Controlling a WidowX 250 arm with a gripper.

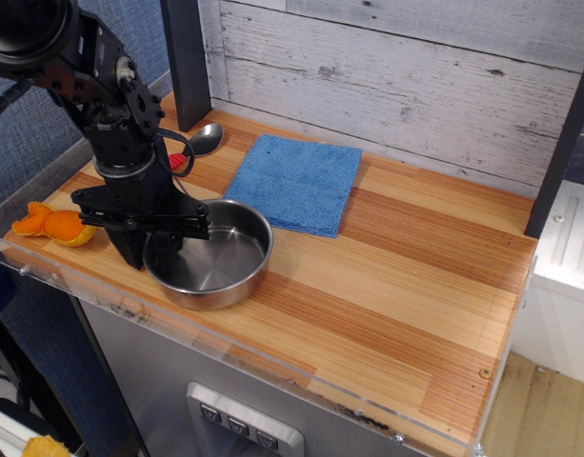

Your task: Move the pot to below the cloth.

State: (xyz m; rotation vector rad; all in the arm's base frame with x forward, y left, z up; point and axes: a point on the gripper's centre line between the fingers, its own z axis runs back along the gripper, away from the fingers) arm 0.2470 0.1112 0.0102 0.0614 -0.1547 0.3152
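The pot is a shallow shiny steel pan resting on the wooden table near its front edge, just in front of the cloth's left part. The cloth is a square blue towel lying flat behind it. My gripper is black, points down over the pot's left rim, and its fingers straddle that rim. It is opening to let go of the rim. The pot's wire handle is hidden.
A metal spoon with a red handle lies at the back left by a dark post. An orange toy sits at the table's left edge. A plank wall stands behind. The table's front edge has a clear strip.
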